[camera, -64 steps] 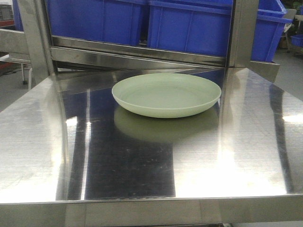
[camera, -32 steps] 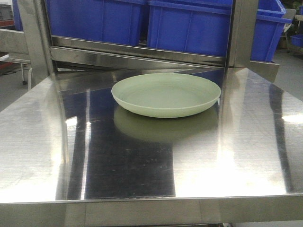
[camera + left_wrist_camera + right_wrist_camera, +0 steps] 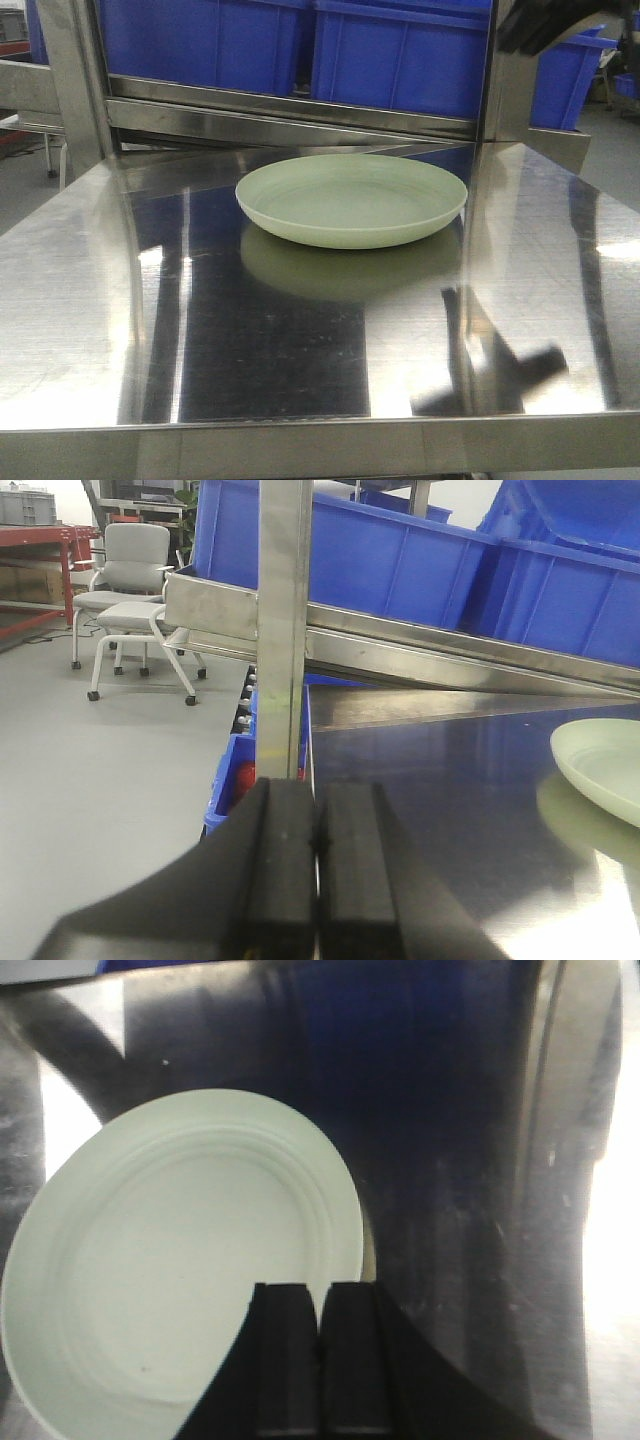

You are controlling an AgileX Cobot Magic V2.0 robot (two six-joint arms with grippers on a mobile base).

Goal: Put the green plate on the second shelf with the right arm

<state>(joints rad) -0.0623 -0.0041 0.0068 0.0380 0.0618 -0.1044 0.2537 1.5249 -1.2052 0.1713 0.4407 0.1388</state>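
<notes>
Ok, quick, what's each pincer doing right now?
Left pincer: closed, holding nothing.
Right pincer: closed, holding nothing; the green plate is below it, not gripped.

Matte black throughout. Left gripper: two blocky, flat-topped fingers side by side with only a hairline seam between, widening below into broad sloping shoulders. Right gripper: same build, fingers with slightly rounded corners, a faint grey sheen near the lower edges, same flared black base. In the front view, just a blurred black arm piece with angular edges, detail too soft to tell.
</notes>
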